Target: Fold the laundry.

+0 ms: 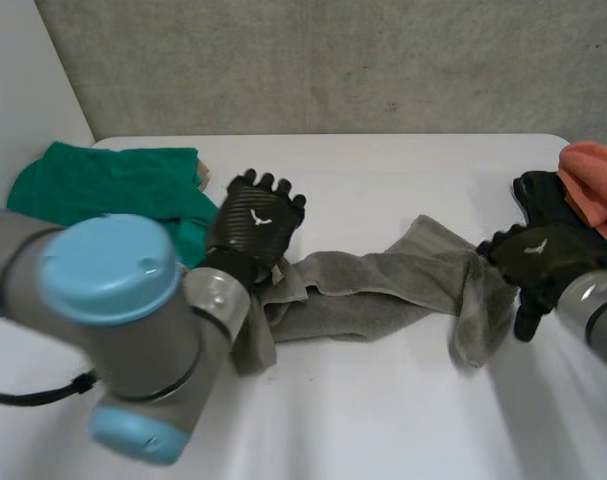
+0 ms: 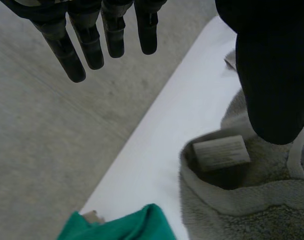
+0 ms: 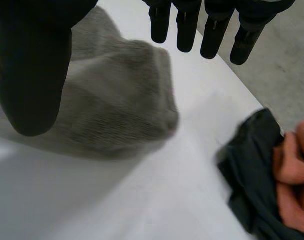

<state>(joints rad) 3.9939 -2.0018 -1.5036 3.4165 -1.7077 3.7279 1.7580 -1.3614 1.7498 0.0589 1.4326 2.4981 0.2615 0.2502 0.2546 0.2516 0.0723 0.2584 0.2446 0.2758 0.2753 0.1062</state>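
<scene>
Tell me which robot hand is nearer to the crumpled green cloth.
Left. The left robot hand is right beside the crumpled green cloth, at one end of the rumpled grey towel; the right robot hand is at the towel's other end, far from it.

The left hand (image 2: pixel 272 65) holds its fingers (image 2: pixel 91 47) straight and slightly spread, well apart from the thumb, with nothing between them. Under the thumb a grey towel (image 2: pixel 252 210) lies rumpled on the white counter (image 2: pixel 182 120), a pale sewn-in label (image 2: pixel 221 152) showing in a fold. A green cloth (image 2: pixel 126 225) lies just beside the towel at the counter's edge, with a grey speckled surface (image 2: pixel 51 140) beyond it.
</scene>
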